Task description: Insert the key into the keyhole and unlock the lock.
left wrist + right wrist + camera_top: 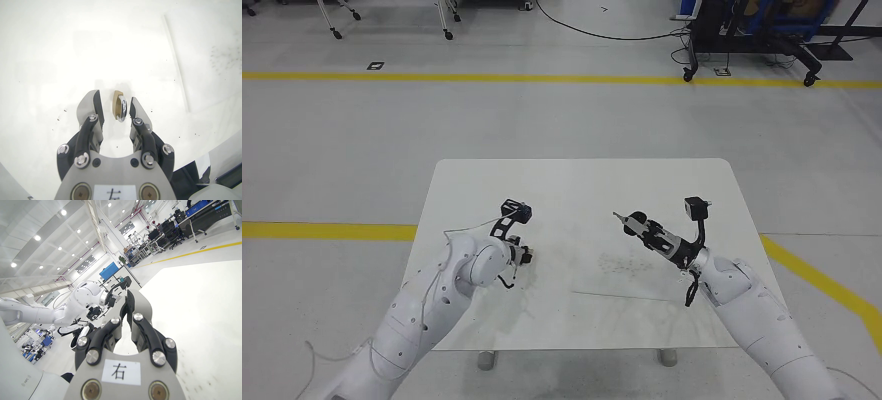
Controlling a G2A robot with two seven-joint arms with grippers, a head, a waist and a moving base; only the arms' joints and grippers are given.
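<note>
A small brass padlock [115, 106] with a silver shackle [123, 108] stands on its edge on the white table [582, 190]. My left gripper [115, 96] is open and low over the table, one finger on each side of the padlock, neither touching it. In the top view the left gripper [520, 255] is at the table's left middle. My right gripper [128, 294] is raised and shut on the key, with a thin silver tip [126, 291] sticking out past the pads. From above, the right gripper [630, 224] points its key tip [615, 214] toward the left arm.
Dark scuff marks [627, 265] speckle the table between the two arms. A thin seam line [176, 62] runs across the tabletop near the padlock. The other arm [85, 298] shows beyond the right gripper. Around the table is bare floor with yellow lines [562, 77].
</note>
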